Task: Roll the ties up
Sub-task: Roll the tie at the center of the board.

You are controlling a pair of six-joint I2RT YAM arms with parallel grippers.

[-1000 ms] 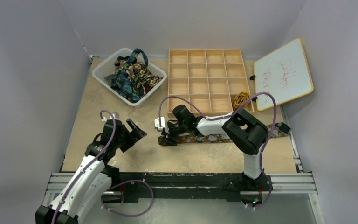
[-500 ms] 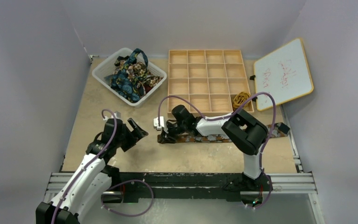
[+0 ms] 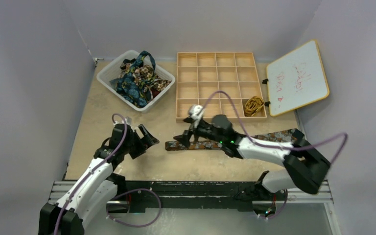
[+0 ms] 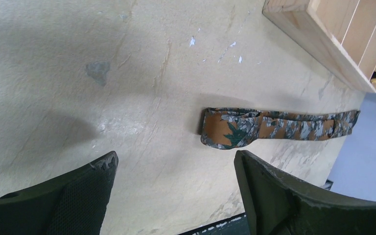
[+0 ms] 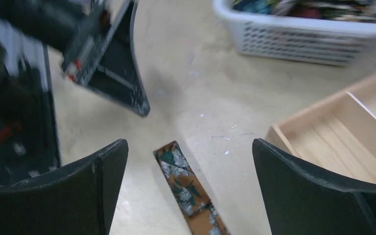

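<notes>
One tie [image 3: 203, 145], brown-orange with grey and green blotches, lies flat and straight on the table in front of the wooden tray. Its left end shows in the left wrist view [image 4: 235, 129] and the right wrist view [image 5: 183, 188]. My right gripper [image 3: 183, 138] hovers over that left end, open, the tie [image 5: 183, 188] lying well below its fingers untouched. Left of the tie's end, my left gripper [image 3: 146, 139] is open and empty, a short gap away. More ties [image 3: 137, 78] are heaped in a white basket. A gold-yellow tie [image 3: 252, 104] sits in a tray compartment.
The white basket [image 3: 108, 73] stands at the back left, and the wooden grid tray [image 3: 220, 73] behind the tie. A whiteboard [image 3: 297, 78] leans at the back right. The tray's corner [image 4: 318, 34] is close beyond the tie. Purple cables loop over both arms.
My right gripper has opened wide and left the tie's left end lying flat. The right arm's elbow swung out to the right and lower. The left gripper edged slightly right.
</notes>
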